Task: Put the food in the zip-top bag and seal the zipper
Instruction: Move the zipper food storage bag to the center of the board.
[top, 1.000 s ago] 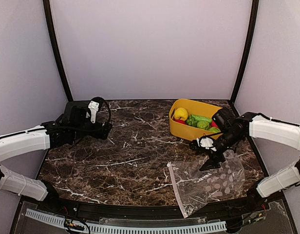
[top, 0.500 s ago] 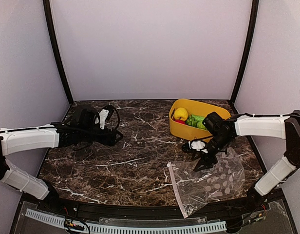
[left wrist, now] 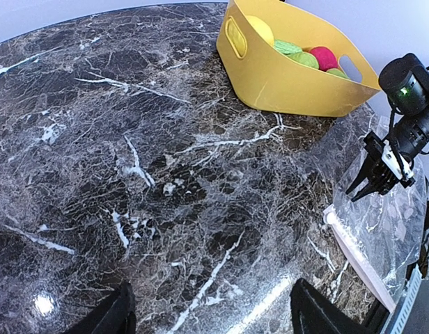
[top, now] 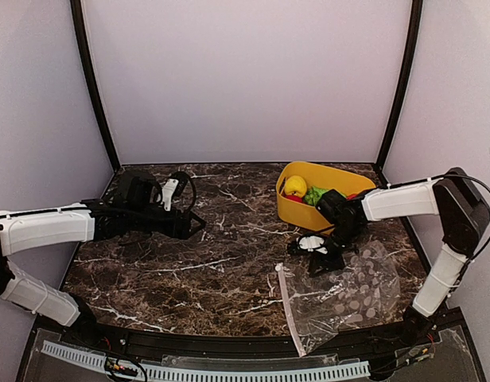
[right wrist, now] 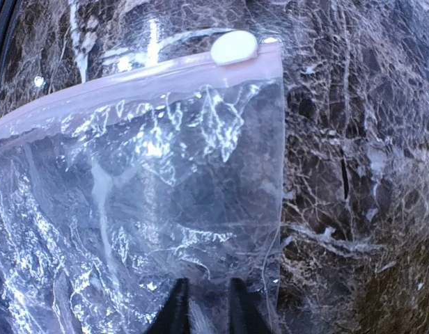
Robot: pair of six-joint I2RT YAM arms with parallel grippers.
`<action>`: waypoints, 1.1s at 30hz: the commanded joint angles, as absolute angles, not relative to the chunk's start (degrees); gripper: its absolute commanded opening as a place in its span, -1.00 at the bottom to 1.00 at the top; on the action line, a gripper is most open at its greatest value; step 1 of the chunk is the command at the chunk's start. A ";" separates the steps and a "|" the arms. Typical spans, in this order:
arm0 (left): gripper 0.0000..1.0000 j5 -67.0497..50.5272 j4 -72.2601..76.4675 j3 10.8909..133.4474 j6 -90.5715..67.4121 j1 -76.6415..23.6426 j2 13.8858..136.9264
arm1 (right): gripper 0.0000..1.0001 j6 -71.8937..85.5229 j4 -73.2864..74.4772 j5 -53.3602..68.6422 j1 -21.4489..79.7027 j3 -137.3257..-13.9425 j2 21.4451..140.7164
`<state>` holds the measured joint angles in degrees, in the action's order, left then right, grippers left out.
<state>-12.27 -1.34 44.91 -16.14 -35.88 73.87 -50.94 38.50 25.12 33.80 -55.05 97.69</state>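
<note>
Facing left, zip-top bag (top: 352, 290) mouth, zipper (top: 288, 306) running near-far, left claw (top: 197, 225), right claw (right wrist: 204, 307) both parted.

Tabletop (top: 229, 263) open left of zip-top bag (top: 352, 294); yellow tub (top: 305, 213) behind.

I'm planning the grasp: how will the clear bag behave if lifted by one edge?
Likely floppy: the zip-top bag lies flat and crinkled on the table, so it should drape and sag. Probably very light, since it looks empty. Its glossy film may slip; the thicker zipper strip seems the firmer hold.
</note>
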 commanded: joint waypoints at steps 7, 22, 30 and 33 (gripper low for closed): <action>0.50 -9.43 -4.49 43.43 -19.44 -35.86 66.43 | -1.00 -44.39 37.79 27.97 36.57 -68.06 102.54; 0.50 2.20 -13.05 40.76 -23.54 -35.86 49.53 | -0.37 -31.64 48.66 34.01 40.92 -124.57 135.12; 0.50 2.29 -11.81 38.33 -24.50 -35.86 47.99 | -0.23 -31.21 46.56 30.30 33.52 -114.94 121.39; 0.51 1.27 -11.16 38.84 -24.16 -35.86 50.45 | -0.30 -30.31 47.00 30.22 26.80 -112.74 117.85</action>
